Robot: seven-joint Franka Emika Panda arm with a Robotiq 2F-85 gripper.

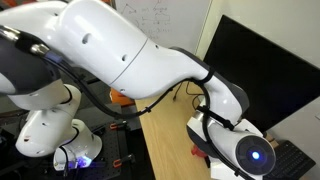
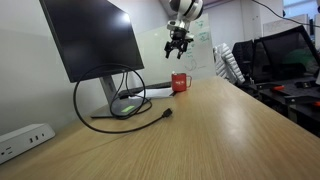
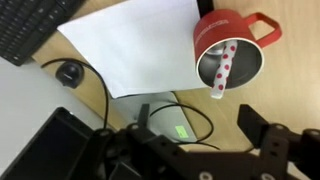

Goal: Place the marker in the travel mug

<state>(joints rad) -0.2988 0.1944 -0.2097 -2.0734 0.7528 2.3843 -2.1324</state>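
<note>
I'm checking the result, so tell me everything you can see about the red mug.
The red mug stands upright on the wooden desk, at the edge of a white sheet of paper. It has a loop handle and a shiny silver-grey inside. A white marker with red spots leans inside it, one end resting over the rim.

travel mug (image 3: pixel 207 30): glossy red, shiny metal inside | desk (image 2: pixel 220 125): smooth wood grain | sheet (image 3: pixel 130 45): matt white paper

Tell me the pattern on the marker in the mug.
White with red dots; the wrist view shows the marker best, leaning inside the red mug.
</note>
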